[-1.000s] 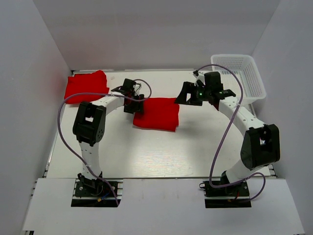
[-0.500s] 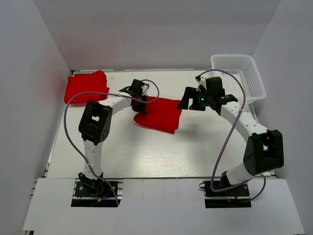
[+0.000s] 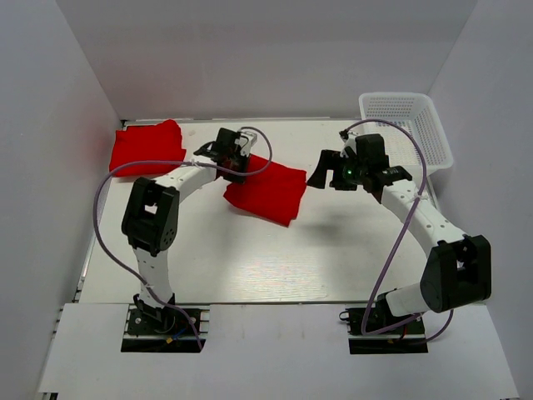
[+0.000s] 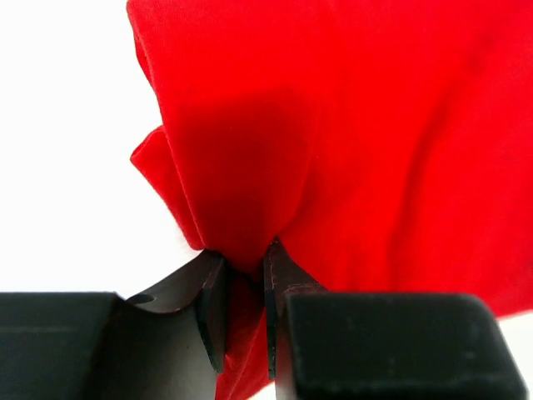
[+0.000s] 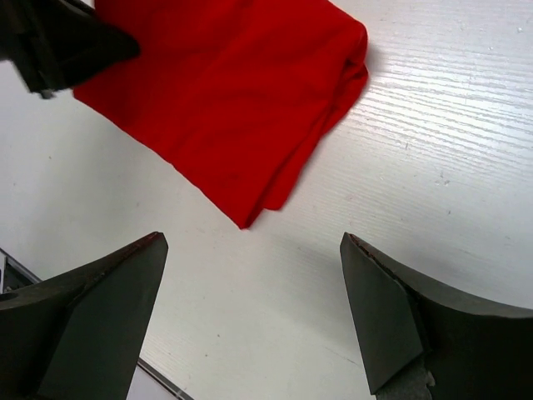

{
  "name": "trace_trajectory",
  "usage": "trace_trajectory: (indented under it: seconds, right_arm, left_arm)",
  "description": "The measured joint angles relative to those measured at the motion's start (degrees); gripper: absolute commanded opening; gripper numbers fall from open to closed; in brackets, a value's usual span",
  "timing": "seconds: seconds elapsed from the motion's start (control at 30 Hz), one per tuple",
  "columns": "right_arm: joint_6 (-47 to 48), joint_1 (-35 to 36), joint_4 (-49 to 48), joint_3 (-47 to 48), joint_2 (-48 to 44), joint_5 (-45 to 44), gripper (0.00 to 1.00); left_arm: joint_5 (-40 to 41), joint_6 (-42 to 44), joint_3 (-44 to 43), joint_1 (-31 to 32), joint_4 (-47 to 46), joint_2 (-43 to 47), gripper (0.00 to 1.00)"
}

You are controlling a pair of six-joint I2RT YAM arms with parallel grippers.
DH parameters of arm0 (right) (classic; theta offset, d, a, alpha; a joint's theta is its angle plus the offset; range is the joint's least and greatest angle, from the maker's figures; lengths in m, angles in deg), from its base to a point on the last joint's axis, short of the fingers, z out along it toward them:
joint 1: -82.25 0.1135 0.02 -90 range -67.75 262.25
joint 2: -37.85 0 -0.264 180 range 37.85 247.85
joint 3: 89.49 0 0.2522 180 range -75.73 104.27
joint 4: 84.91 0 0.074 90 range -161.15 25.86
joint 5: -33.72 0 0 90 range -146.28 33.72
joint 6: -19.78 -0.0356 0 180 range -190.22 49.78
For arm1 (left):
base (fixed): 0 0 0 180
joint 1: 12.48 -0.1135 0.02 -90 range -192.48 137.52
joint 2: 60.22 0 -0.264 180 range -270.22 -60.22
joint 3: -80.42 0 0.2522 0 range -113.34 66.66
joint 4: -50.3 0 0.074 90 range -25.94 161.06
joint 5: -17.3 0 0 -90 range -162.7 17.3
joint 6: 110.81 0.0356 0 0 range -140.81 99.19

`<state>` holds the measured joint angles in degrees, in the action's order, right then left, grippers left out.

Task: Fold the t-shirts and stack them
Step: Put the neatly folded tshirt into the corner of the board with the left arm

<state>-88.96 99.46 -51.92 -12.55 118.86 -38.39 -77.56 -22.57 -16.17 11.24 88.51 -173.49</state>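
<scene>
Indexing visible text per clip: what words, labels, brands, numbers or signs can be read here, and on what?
None can be read. The folded red t-shirt pinched by the left gripper is plain, and so is the second red t-shirt at the far left. The white basket shows no label, and the open right gripper bears no legible marking.

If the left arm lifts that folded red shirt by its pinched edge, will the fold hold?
Probably not: the folded shirt bunches softly in the left gripper, so it should droop and open. The thin cloth is likely light; held at one edge, layers may slide.
</scene>
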Motion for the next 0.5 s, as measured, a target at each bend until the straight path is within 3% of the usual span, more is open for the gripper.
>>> trace_trajectory:
  seconds: [0.17,0.5]
  right_arm:
    - [0.7,0.0,0.4,-0.1,-0.1,-0.7,0.90]
    - [1.3,-0.2,0.9,0.1,-0.1,-3.3,0.90]
  left_arm:
    - [0.9,7.7,-3.1,-0.7,0.4,3.7,0.00]
    - [1.8,18.4,-17.9,-7.3,4.9,3.8,0.00]
